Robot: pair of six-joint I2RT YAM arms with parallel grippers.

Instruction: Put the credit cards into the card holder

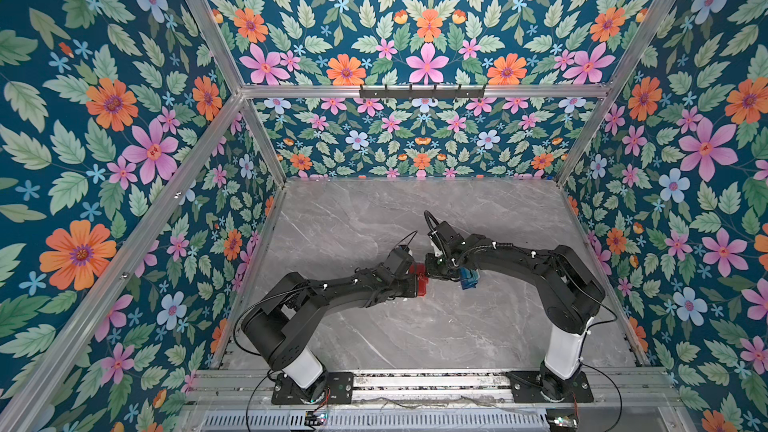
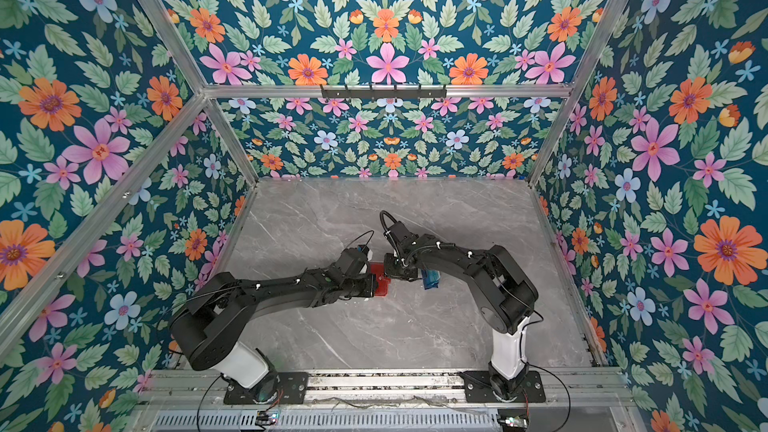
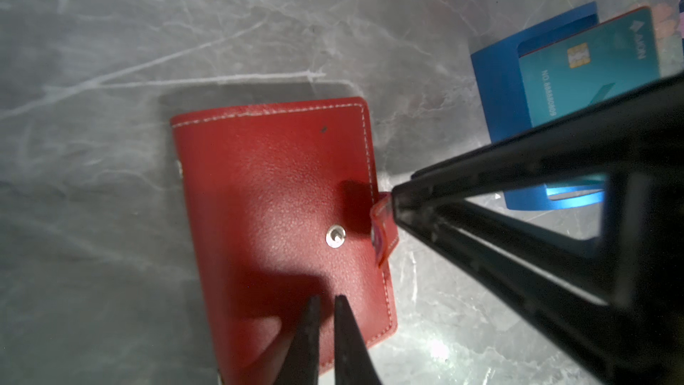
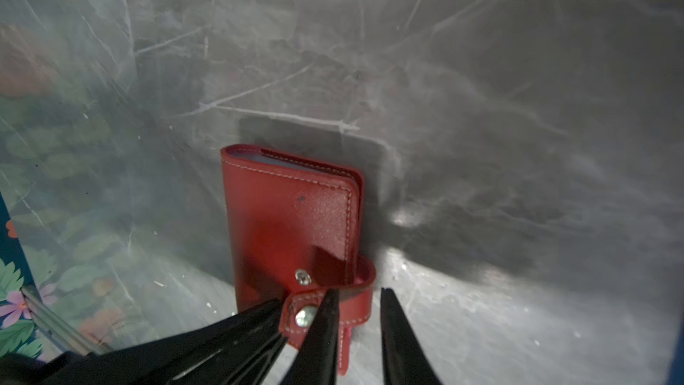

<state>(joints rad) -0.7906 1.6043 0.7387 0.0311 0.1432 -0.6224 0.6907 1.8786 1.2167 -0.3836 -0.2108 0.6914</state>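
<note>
Grey veined marble-look top (image 1: 415, 209), floral walls (image 1: 124, 118) all round; red wallet (image 3: 281, 187) flat & closed mid-table, grained leather-look w/ pale stitching, metal stud (image 3: 336, 235) bare, tab (image 4: 355, 307) unsnapped & curling up at its edge. L claw (image 3: 326, 300) tips pressed nearly together low over cover, prob. pinning it. R claw (image 4: 359, 291) part-spread astride tab, one finger on it, not seen clamped; cards (image 3: 588, 79) (thin, stiff, glossy, teal one w/ chip on top, red edge under) in blue tray (image 3: 496, 98) near wallet. Best to pinch tab near its end, then lift up & over in a slow arc w/ L steadying wallet, to avoid slip of floppy strap or drag of whole wallet.
</note>
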